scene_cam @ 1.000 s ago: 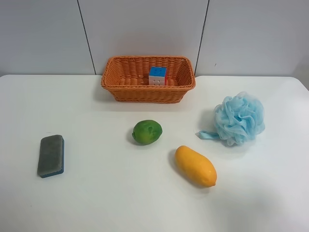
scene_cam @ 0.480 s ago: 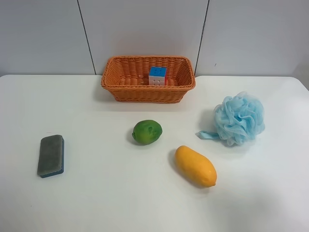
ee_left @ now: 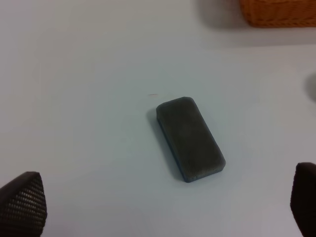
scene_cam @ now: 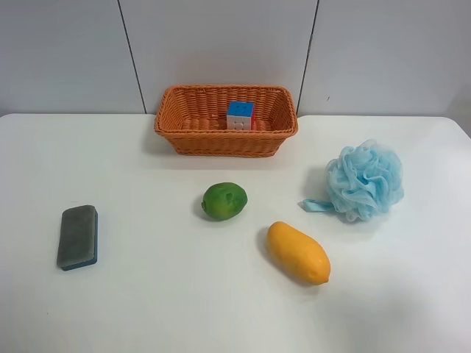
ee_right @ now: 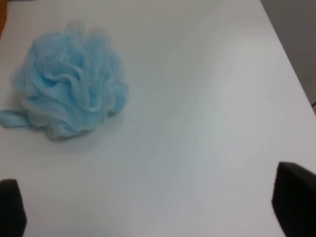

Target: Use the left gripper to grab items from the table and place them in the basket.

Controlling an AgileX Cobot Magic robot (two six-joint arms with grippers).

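Currently the left gripper (ee_left: 163,207) hangs above the counter (scene_cam: 147,294), seen only in the left wrist view: two black fingertips (ee_left: 22,202) at the frame's corners, jaws spread wide, nothing between them. Neither arm shows in the exterior high view.

Items:
- Sponge block (ee_left: 190,138), grey top w/ blue underside, lies flat on the counter under the left gripper, clear of both fingertips. In the exterior high view the sponge block (scene_cam: 78,237) sits near the view's left edge, well apart from the other items.
- Puzzle cube (scene_cam: 240,115), blue top, white front, sits inside the basket (scene_cam: 184,132), toward its far wall.
- Green fruit (scene_cam: 224,201) rests on the counter in front of the basket, approx. mid-counter.
- Mango (scene_cam: 297,252), orange, lies near the green fruit, nearer the camera and toward the view's right, not touching it.
- Bath pouf (scene_cam: 364,181), light blue mesh, sits toward the view's right; its loop trails toward the green fruit.

Basket: orange-brown wicker, at the counter's far edge next to the wall panels (scene_cam: 221,44). One corner of the basket (ee_left: 276,15) shows in the left wrist view, well apart from the sponge block.

Right gripper (ee_right: 153,212): jaws spread wide, empty; fingertips (ee_right: 294,197) at the frame's corners. Bath pouf (ee_right: 71,98) lies on the counter ahead of it, no contact.
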